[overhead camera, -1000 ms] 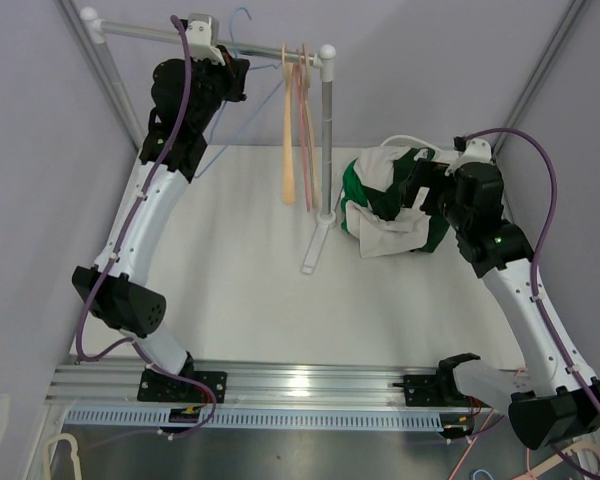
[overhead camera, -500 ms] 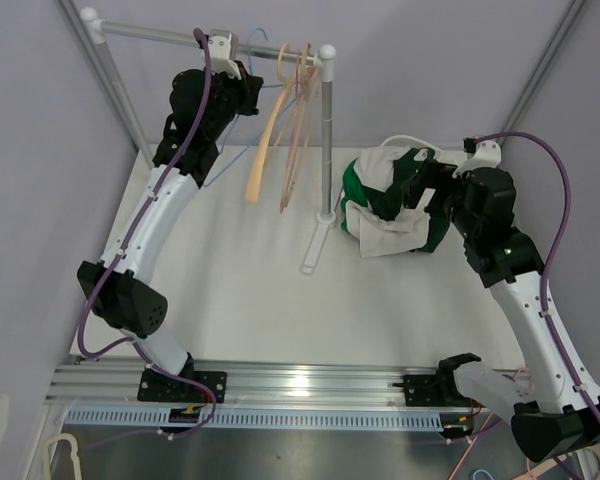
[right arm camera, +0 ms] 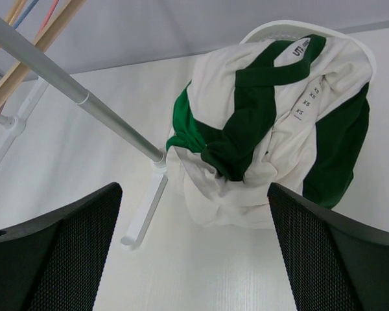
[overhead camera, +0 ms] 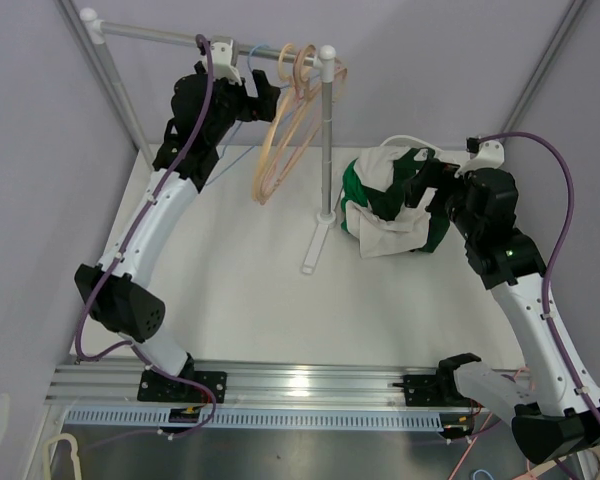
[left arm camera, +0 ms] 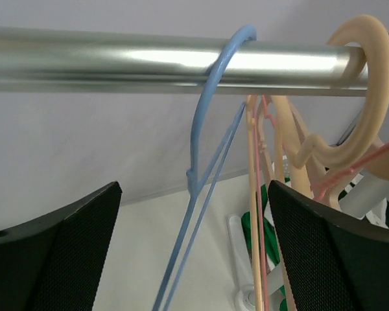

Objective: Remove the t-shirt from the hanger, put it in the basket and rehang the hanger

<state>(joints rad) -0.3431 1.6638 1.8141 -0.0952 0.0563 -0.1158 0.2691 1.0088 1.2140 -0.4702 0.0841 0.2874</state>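
The green and white t-shirt [overhead camera: 388, 205] [right arm camera: 266, 123] lies crumpled on the table, right of the rack's post. It is on no hanger. A bare blue hanger [left arm camera: 204, 142] [overhead camera: 263, 49] hooks over the metal rail [left arm camera: 104, 61]. Its thin arms drop between the fingers of my left gripper [left arm camera: 194, 259] [overhead camera: 261, 98], which is open just under the rail and touches nothing. Beige hangers [overhead camera: 280, 150] [left arm camera: 369, 78] and a pink one hang next to it. My right gripper [right arm camera: 194, 259] [overhead camera: 421, 193] hovers open above the shirt's near side, holding nothing.
The rack's upright post [overhead camera: 326, 140] and its white foot [overhead camera: 312, 250] [right arm camera: 146, 214] stand mid-table, left of the shirt. A white curved piece [right arm camera: 292, 27] shows behind the shirt. Grey walls close in the back and sides.
My left gripper moved down a little and opened. The beige hangers swung out to the left and turned. My right arm rose slightly.
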